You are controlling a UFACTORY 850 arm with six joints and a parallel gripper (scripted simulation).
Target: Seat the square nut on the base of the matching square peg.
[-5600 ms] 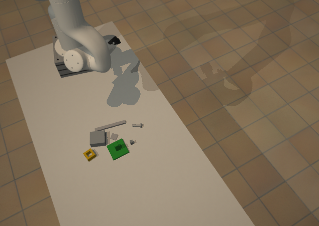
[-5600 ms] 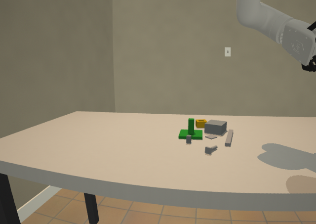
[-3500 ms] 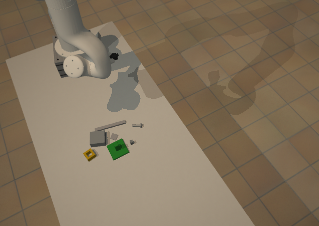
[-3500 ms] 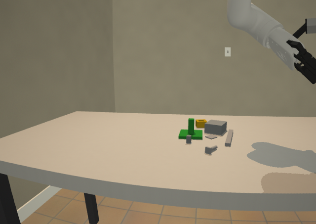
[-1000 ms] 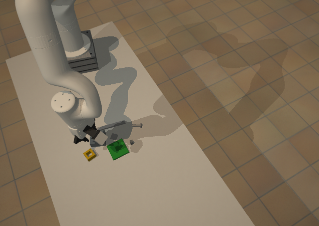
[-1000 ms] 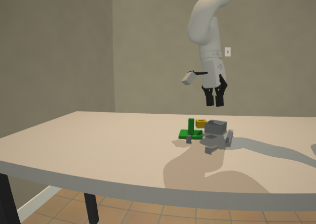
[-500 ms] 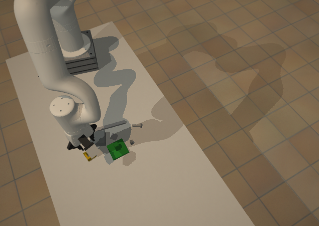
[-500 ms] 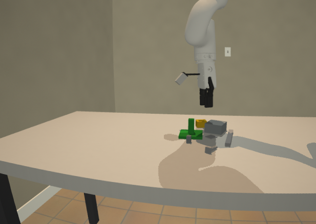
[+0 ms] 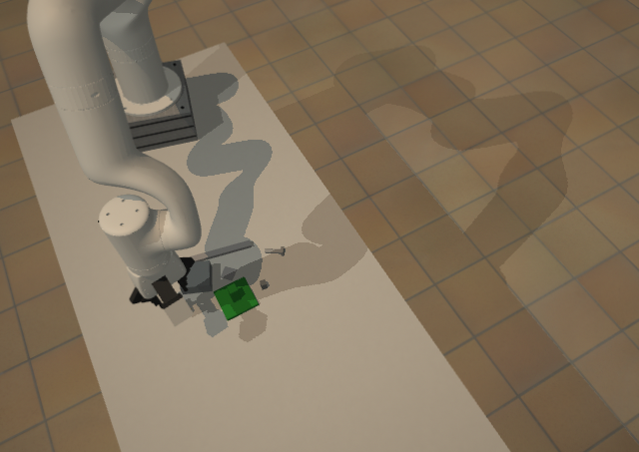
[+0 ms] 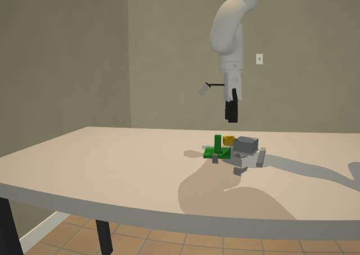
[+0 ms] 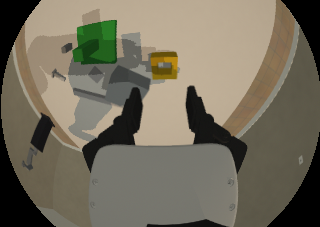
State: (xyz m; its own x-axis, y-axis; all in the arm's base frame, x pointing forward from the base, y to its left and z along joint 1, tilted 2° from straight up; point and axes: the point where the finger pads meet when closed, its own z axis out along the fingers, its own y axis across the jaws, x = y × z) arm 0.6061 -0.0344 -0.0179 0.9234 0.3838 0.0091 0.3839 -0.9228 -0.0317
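Note:
The square nut (image 10: 229, 139) is small and yellow and lies flat on the table behind the green peg; it also shows in the wrist view (image 11: 164, 65). The arm hides it in the top view. The square green peg (image 10: 217, 143) stands upright on its flat green base (image 9: 236, 297), which also shows in the wrist view (image 11: 96, 43). My gripper (image 10: 231, 118) points straight down, well above the table and roughly over the nut. Its fingers are open with nothing between them.
A grey block (image 10: 245, 144) lies right of the nut and close to the green base. Small grey pieces lie around: a cube (image 9: 264, 284), a bolt (image 9: 275, 250) and a thin bar (image 9: 227, 249). The robot's mount (image 9: 155, 102) stands at the table's far end.

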